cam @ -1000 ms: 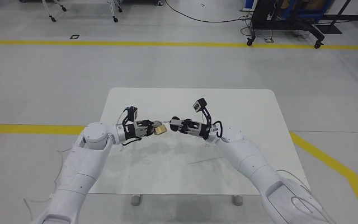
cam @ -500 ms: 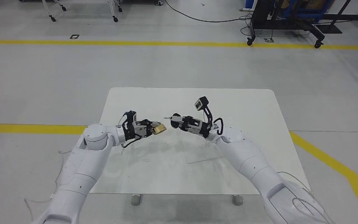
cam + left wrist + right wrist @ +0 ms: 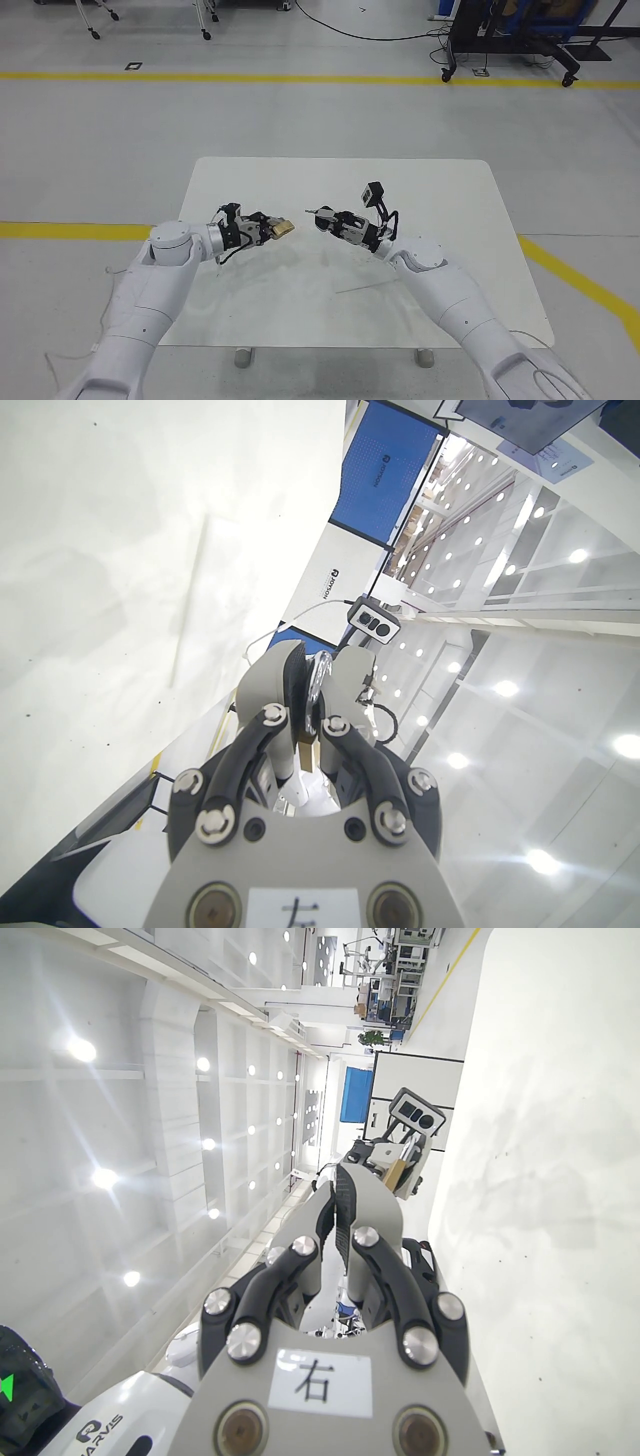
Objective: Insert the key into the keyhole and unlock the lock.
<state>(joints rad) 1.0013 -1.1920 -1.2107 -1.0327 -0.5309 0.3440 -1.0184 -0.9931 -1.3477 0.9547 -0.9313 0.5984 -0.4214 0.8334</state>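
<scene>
right arm [image 3: 440, 280] backed off, key [image 3: 313, 211] now apart from lock [image 3: 284, 228] | left fingers [image 3: 262, 685] clamp lock, right fingers [image 3: 377, 1208] pinch key | i judge insertion needs realigning

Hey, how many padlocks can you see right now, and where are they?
1. The brass padlock is clamped in the left gripper, above the table, a gap apart from the key in the right gripper.

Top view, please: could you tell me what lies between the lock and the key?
Only bare table shows between the lock and the key, in the top view.
</scene>
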